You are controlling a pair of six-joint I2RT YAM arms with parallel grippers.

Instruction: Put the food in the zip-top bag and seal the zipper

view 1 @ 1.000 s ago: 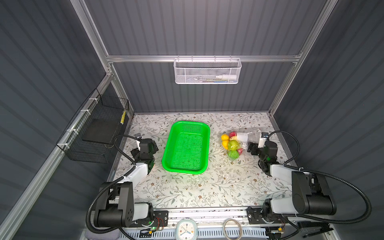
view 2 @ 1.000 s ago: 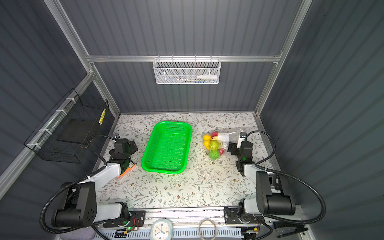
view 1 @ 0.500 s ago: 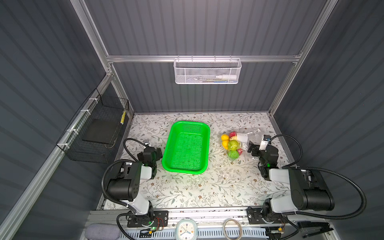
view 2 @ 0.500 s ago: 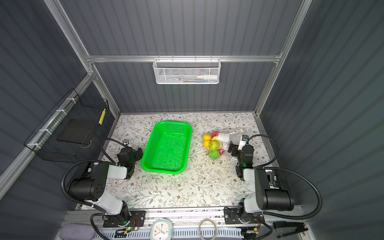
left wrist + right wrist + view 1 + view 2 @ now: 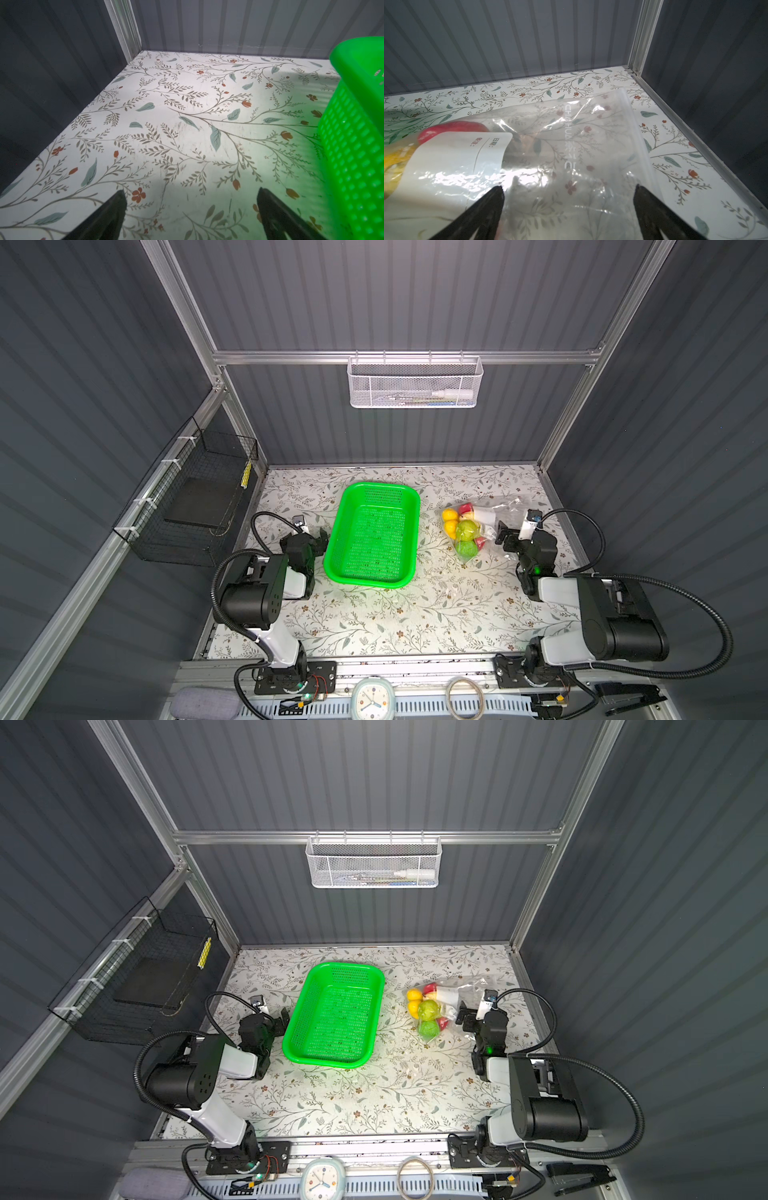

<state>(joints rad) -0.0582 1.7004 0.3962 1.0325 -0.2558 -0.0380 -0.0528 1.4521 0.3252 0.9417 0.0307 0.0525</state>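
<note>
Food [image 5: 465, 529] lies bunched at the left end of the zip-top bag [image 5: 506, 506], right of centre in both top views. Yellow rounds, green balls and red pieces press together behind the plastic. The bag's clear, flat end stretches toward the right of the frame. The right jaws stand wide apart just beside that end and hold nothing.

In the right wrist view their black fingertips [image 5: 493, 199] straddle the clear sheet at the lower edge of the frame (whether they touch it I cannot tell). The white label patch [image 5: 467, 153] and a red piece show at the left. The zipper [image 5: 635, 128] runs as a pale strip along the bag's right-hand edge in that view; whether it is sealed I cannot tell. Between that edge and the metal rail [image 5: 685, 124] at the wall's foot lies a narrow band of bare bench [image 5: 675, 158].

The green basket [image 5: 376, 487] sits at centre, a strip of bench apart from the bag. The left jaws, also wide and empty, hover near the basket's left rim. In the left wrist view the basket's wall fills the right edge, and the bench opens bare toward the upper left corner. In both top views the whole lower band of bench, below basket and bag, lies open.
</note>
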